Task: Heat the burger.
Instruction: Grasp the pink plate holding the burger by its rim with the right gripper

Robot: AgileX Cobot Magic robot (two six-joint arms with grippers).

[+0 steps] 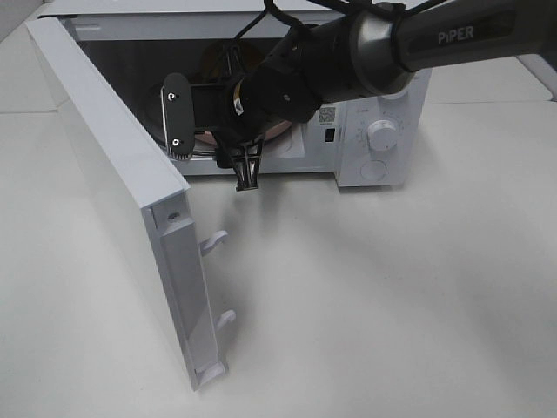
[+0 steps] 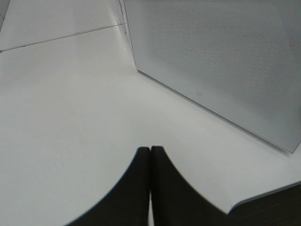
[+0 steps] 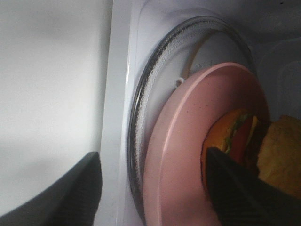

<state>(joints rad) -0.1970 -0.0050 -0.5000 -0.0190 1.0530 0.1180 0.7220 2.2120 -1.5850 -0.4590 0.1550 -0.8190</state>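
1. Pink round plate (image 3: 178, 155) carries the glossy golden-brown layered burger (image 3: 230, 134), on the glass turntable (image 3: 157, 70) inside the white microwave (image 1: 387, 100).
2. Right gripper (image 3: 153, 155) fingers are spread, holding nothing.
3. Left gripper (image 2: 150, 153) fingers are pressed together, empty.

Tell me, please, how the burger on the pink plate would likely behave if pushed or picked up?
The burger shows separate stacked layers, so it would probably squash under a squeeze and shear apart if pushed sideways. The pink plate beneath looks smooth, so a push may slide the whole burger rather than tip it.
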